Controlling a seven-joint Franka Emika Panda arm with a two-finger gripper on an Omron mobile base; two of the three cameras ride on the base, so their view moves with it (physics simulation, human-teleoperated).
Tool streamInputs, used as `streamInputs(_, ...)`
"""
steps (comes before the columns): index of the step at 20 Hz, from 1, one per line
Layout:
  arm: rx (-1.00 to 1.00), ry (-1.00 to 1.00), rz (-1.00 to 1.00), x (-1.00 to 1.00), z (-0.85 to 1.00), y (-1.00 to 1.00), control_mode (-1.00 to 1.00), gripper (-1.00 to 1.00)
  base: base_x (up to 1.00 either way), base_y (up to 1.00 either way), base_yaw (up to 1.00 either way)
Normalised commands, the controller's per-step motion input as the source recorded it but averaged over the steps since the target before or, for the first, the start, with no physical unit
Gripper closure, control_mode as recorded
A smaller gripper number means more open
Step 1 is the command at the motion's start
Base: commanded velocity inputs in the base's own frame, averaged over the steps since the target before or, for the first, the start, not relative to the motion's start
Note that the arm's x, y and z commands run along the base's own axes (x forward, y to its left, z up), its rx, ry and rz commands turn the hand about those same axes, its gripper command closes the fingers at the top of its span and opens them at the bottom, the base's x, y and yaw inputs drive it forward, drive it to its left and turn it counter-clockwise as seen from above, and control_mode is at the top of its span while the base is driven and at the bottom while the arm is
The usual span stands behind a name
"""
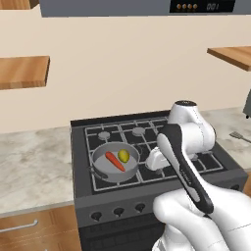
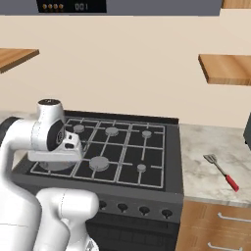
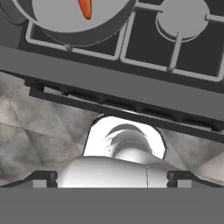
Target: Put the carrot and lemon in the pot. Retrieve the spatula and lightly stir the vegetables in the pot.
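While inside pot: carrot, lemon.

We see a dark gas stove set in a marbled counter, with wooden shelves above.

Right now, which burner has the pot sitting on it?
The front-left burner, nearest the knobs on the stove's left side. The pot covers its grate, with the carrot and lemon inside; the other burners show bare caps.
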Motion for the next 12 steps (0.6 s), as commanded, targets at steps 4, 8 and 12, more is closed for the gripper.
streamInputs(4,0.0,0.0,0.0,0.0,0.0,0.0,-1.0,-1.0,0.0,0.0,0.0)
streamInputs(8,0.0,0.0,0.0,0.0,0.0,0.0,-1.0,-1.0,0.0,0.0,0.0)
streamInputs(12,0.0,0.0,0.0,0.0,0.0,0.0,1.0,-1.0,-0.17,-0.07,-0.03)
